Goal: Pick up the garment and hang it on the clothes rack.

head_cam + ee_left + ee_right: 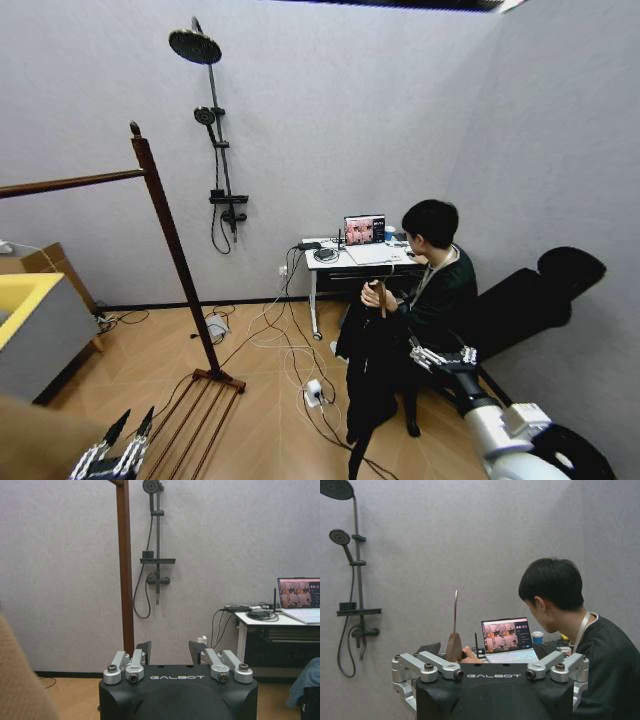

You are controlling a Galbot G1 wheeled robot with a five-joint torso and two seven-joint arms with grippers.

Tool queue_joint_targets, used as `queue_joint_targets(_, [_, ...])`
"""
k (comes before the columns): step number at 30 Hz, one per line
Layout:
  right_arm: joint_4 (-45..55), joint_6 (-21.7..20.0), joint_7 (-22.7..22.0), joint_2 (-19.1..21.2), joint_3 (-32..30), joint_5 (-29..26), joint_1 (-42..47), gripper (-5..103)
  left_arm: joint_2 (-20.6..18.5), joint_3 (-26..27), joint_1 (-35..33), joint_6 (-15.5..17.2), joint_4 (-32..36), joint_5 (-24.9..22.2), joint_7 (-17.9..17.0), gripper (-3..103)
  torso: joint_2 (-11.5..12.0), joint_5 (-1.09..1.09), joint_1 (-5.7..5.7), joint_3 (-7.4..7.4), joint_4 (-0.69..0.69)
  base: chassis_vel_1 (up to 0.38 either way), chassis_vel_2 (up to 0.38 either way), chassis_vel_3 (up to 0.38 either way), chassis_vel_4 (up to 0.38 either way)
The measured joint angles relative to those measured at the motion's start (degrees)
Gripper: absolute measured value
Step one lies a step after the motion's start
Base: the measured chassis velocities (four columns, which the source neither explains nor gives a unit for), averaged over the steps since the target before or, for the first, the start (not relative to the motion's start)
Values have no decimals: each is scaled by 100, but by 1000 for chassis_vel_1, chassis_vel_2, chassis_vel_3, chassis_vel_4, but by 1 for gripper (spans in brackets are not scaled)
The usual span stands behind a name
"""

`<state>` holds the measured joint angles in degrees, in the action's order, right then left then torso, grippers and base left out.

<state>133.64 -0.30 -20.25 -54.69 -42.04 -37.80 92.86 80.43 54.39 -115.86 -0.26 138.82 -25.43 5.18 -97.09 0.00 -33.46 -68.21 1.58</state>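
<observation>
The garment (372, 370), a black top on a wooden hanger, is held up by a seated person's hand (373, 294) near the desk (345, 258), well apart from the clothes rack (172, 240), whose bar is bare. Nothing is judged done yet: taking and hanging both remain. The right gripper (438, 357) is just beside the garment, jaws spread and empty; the left gripper (112, 455) is parked low near the rack's base, jaws released. "GALBOT" is read on both wrists.
</observation>
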Motion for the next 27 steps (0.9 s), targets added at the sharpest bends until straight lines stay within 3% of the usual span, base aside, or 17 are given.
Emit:
queue_joint_targets(9, [-454,-421,-119,508,-83,-803,-1020,100,0,0,-1,0,0,0,-1,46,-5,0,13,4,-2,6,-3,12,1])
queue_joint_targets(12, [-754,-589,-90,746,183,-1128,-1551,100,0,0,-1,0,0,0,0,46,-5,1,12,4,-2,13,-25,-8,13])
queue_joint_targets(18, [-1184,-813,-22,782,645,-1164,-2235,100,0,0,-1,0,0,0,0,46,-3,1,8,2,-2,0,0,0,0])
queue_joint_targets(27, [-1656,-744,635,809,1463,-780,-2792,100,0,0,-1,0,0,0,0,46,-3,0,8,2,0,0,0,0,0])
